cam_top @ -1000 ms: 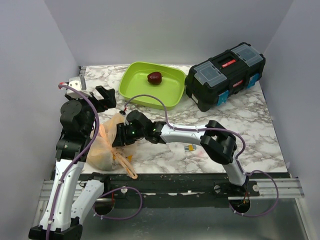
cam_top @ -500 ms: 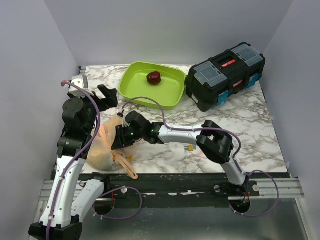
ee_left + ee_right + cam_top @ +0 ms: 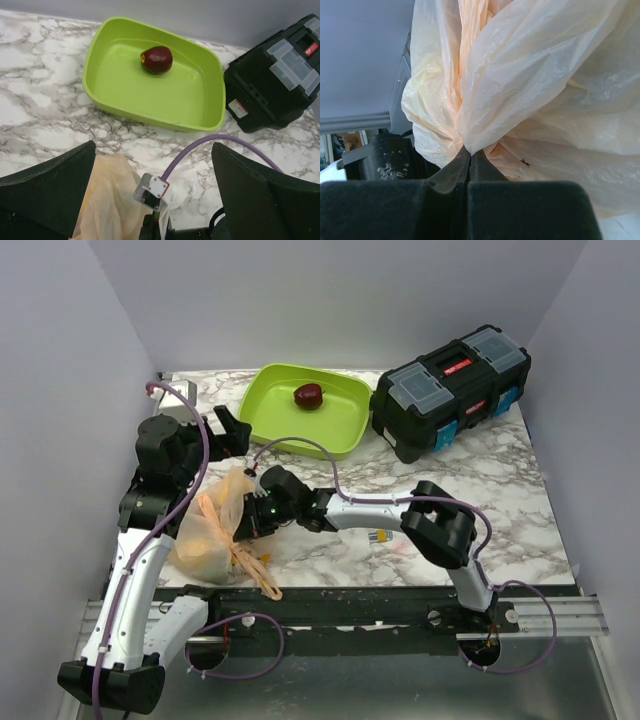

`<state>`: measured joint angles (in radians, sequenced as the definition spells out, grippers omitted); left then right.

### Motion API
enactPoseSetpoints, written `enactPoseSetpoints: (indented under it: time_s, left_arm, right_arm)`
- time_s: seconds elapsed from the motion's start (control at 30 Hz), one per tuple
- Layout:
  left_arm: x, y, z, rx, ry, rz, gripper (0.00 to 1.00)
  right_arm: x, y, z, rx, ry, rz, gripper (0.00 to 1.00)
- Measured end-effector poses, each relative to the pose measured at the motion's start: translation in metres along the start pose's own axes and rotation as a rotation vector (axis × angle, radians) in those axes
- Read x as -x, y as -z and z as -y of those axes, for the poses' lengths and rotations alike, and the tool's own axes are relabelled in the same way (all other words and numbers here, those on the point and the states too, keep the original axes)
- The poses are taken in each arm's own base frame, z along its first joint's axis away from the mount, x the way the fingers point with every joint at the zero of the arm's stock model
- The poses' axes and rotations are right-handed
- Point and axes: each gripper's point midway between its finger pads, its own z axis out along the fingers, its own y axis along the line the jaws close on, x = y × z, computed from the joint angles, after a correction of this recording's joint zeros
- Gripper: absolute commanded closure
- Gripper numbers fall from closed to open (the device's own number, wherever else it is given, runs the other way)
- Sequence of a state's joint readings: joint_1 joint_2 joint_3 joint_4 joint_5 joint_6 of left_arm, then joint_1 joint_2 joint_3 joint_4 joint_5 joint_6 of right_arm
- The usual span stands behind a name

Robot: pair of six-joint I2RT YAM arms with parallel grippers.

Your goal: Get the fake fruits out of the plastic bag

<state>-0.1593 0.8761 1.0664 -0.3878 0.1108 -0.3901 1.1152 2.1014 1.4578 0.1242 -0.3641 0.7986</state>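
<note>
Since a second ago: the left arm has swung right and toward the far side, so the left pincer (image 3: 232,430) now hangs near the close corner of the lime-green tray (image 3: 270,418). The right pincer (image 3: 468,156) has gone from part-open to fully pinched, and the bag's upper fold has been drawn up a little toward it.

Left pincer: jaws spread wide, nothing between them. Its wrist view looks down past both fingers at the tray and at the top edge of the bag.

Right pincer: jaws pressed together on a gathered fold of the plastic bag (image 3: 205,535); the right wrist view shows the pale-orange film bunched and caught right at the fingertips.

Bag: lies on the marble bench (image 3: 520,510) at its near-left part, between the two arms and bulging. Its loop handles trail toward the near edge. I see a yellowish mass through the film but cannot tell the pieces apart.

One dark red fake fruit (image 3: 309,395) sits inside the tray, toward its far side, well apart from the bag.

Black toolbox (image 3: 450,390), lid shut, stands just right of the tray.
</note>
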Motion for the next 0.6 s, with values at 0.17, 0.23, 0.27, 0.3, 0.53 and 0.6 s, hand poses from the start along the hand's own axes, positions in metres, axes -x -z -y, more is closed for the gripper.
enactPoseSetpoints:
  time_s: [0.17,0.23,0.27,0.3,0.53,0.6]
  left_arm:
    - [-0.028,0.01,0.003,-0.022,0.035,-0.11,0.04]
    - [-0.052,0.019,0.006,-0.056,0.062,-0.164,0.05]
    - [-0.062,0.024,0.006,-0.069,0.073,-0.183,0.06]
    - [-0.073,0.03,0.009,-0.09,0.088,-0.203,0.09]
    - [-0.147,0.063,0.034,-0.245,0.182,-0.376,0.09]
    - [-0.162,0.069,0.053,-0.302,0.156,-0.455,0.12]
  right_arm:
    - [0.0,0.021,0.001,-0.018,-0.022,0.026,0.99]
    - [0.002,0.032,0.001,-0.03,-0.03,0.05,0.99]
    - [0.003,0.038,0.002,-0.037,-0.036,0.061,0.99]
    - [0.005,0.045,0.003,-0.046,-0.045,0.076,0.99]
    - [0.027,0.09,0.029,-0.11,-0.127,0.192,0.99]
    - [0.031,0.1,0.041,-0.132,-0.153,0.215,0.99]
